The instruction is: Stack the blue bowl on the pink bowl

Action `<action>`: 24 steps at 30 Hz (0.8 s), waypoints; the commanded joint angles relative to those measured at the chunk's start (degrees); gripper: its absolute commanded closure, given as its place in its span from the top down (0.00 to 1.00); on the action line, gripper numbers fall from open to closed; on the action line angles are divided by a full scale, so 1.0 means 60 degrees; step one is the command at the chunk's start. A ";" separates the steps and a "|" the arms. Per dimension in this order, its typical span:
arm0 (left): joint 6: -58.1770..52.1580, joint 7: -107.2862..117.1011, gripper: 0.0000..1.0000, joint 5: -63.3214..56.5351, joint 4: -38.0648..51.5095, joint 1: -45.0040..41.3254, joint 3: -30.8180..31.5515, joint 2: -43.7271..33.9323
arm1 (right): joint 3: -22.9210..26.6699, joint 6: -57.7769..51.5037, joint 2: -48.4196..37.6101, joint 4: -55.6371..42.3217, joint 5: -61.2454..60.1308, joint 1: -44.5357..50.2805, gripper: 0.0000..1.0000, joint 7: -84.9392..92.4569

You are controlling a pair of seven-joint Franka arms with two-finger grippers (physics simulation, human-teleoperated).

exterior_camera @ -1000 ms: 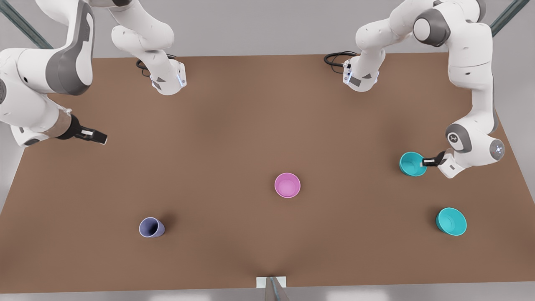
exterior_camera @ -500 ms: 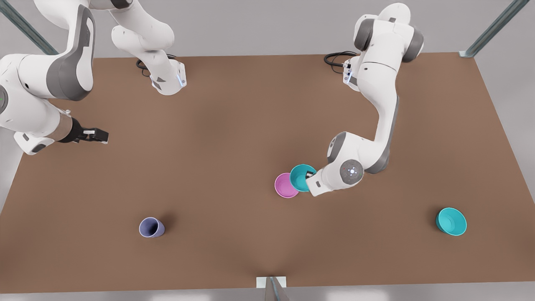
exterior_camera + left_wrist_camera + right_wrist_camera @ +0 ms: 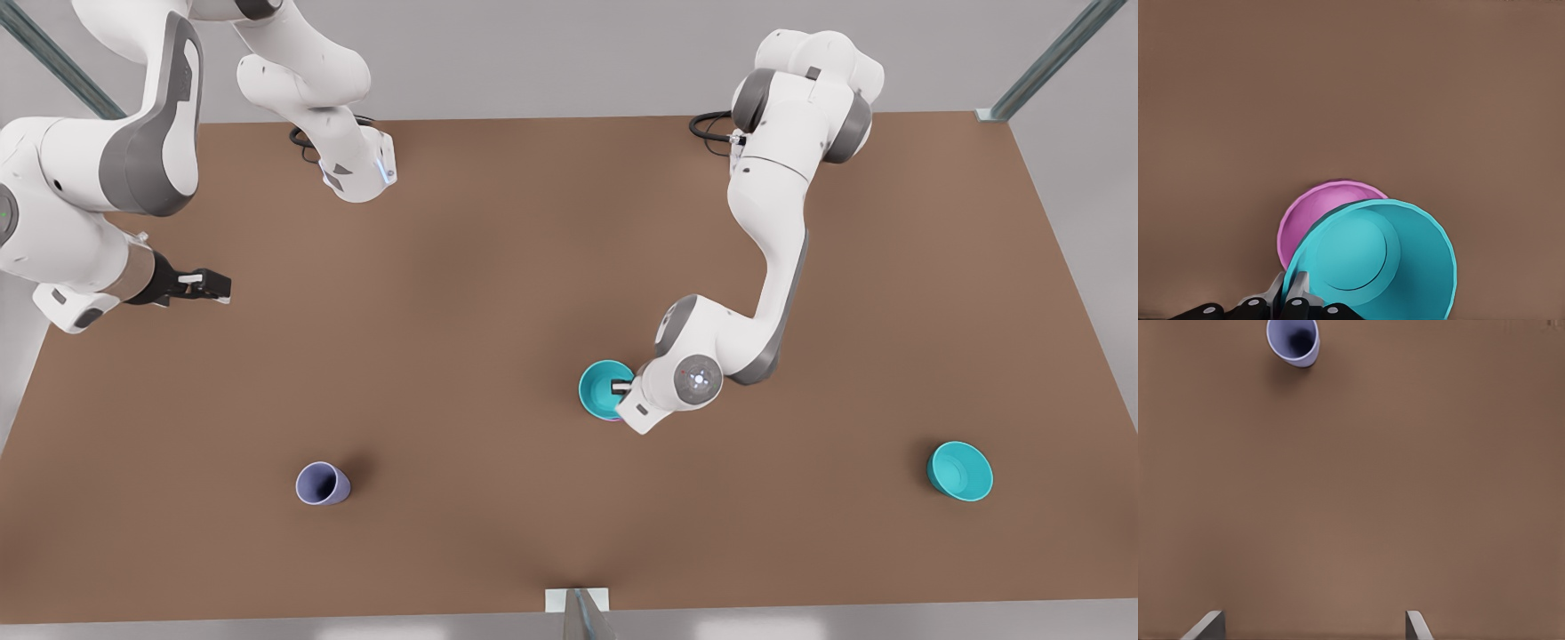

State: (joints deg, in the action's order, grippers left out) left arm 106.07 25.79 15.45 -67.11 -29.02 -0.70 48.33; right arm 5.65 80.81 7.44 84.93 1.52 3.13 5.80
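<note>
The left gripper (image 3: 622, 388) is pinching the rim of the blue bowl (image 3: 605, 388), one finger inside the wall and one outside, and is holding it over the middle of the table (image 3: 498, 267). The fingers (image 3: 1290, 295) are pressed on the rim's near edge in the left wrist view.

The pink bowl (image 3: 1313, 212) is lying directly beneath the held bowl, its far rim showing as a crescent beyond the blue one. In the front view a thin sliver of pink (image 3: 612, 418) is peeking out under the blue bowl's lower edge. The two are not quite concentric; whether they are touching cannot be told.

The right gripper (image 3: 213, 286) is waiting well apart at the front view's left, fingers (image 3: 1205, 627) spread wide and holding nothing. The lavender cup (image 3: 322, 484) is standing ahead of it, well clear. A second teal bowl (image 3: 960, 471) is sitting far out beyond the left arm's elbow, not involved.

Judged risks:
- The offset, if kept at release, could land the blue bowl on the pink rim rather than inside it, leaving it tilted or sliding off.
- The one-sided rim grip is letting the bowl hang slightly tilted; a drop from height could bounce it out.
- The inner finger, withdrawing, could drag the blue bowl or shove the light pink one across the table.
</note>
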 commanded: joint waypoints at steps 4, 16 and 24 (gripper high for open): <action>-0.0013 0.3027 0.21 0.0032 -0.0021 0.0003 0.0014 0.0075 | -0.0004 -0.0006 0.0019 -0.0019 -0.0004 0.0005 1.00 0.0644; 0.0031 0.3012 0.21 0.0032 -0.0021 0.0017 0.0014 0.0265 | -0.0004 0.0111 0.0107 -0.0107 -0.0018 0.0005 1.00 0.0644; -0.3186 0.1461 1.00 -0.1987 -0.1091 0.1319 0.0028 -0.2427 | 0.0011 0.0535 0.0078 -0.0385 -0.0311 0.0005 1.00 0.0542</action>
State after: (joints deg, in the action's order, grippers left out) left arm 98.33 37.07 10.18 -71.71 -22.00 -0.61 36.34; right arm 5.69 83.03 7.94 82.68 -0.10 3.17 8.46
